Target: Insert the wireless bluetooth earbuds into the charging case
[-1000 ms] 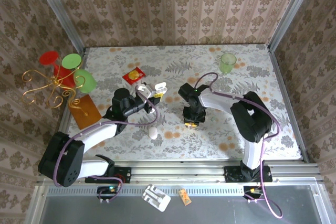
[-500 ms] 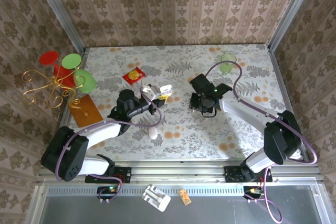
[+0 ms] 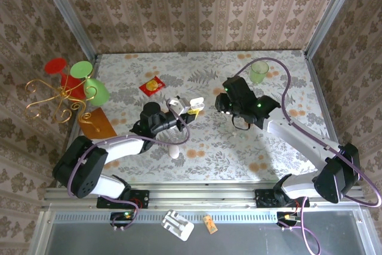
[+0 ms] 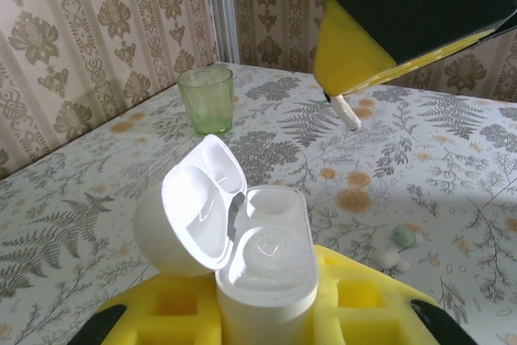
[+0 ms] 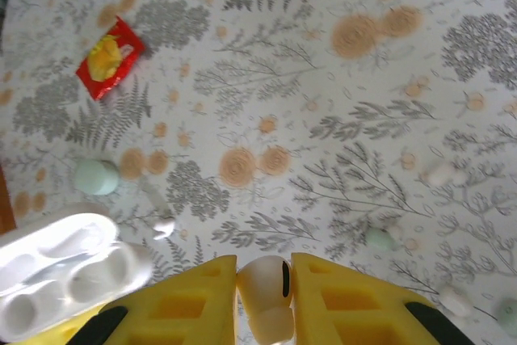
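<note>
Left gripper (image 4: 266, 325) pinched the open charging case (image 4: 268, 252) over the tabletop's middle | right gripper (image 5: 263, 287) pinched one earbud (image 4: 343, 111) near it | I saw both holes empty, so no earbuds were in yet

Arms extended inward, left fingers (image 4: 161, 317) and right fingers (image 5: 190, 305) clamped.

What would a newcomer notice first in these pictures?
The open white charging case, lid flipped up, is gripped by the left hand near the middle of the table. Just right of it, the right hand pinches one white earbud. A green cup stands near the table's far right corner.
</note>
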